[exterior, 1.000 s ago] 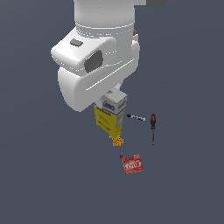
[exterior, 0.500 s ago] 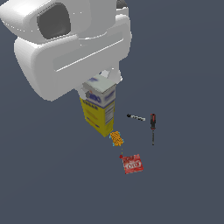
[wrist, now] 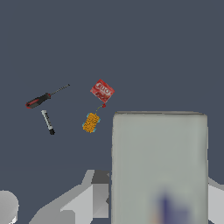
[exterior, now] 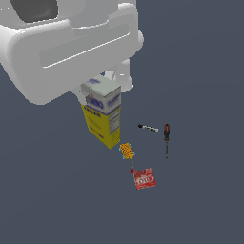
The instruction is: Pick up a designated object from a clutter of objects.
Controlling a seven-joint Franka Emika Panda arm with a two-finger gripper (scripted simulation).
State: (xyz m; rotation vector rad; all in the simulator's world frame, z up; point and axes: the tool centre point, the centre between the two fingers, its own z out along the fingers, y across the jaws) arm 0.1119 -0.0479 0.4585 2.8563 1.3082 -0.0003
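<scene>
Leftmost in the exterior view, the tall yellow-and-white rectangular carton [exterior: 102, 113] is held upright in the air under the white arm, its top filling the lower right of the wrist view [wrist: 159, 166]. The gripper [wrist: 100, 192] clasps it. Rightward lie the small orange block [exterior: 126, 150], flat red packet [exterior: 144, 178], thin black-white marker [exterior: 148, 127] and red-black-handled screwdriver [exterior: 166, 137].

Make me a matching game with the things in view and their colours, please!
Things:
1. carton
2. packet
3. small block
4. marker

Colours:
A. orange
B. black and white
C. yellow below, white on top
D. red

Right pairs: 1-C, 2-D, 3-A, 4-B
</scene>
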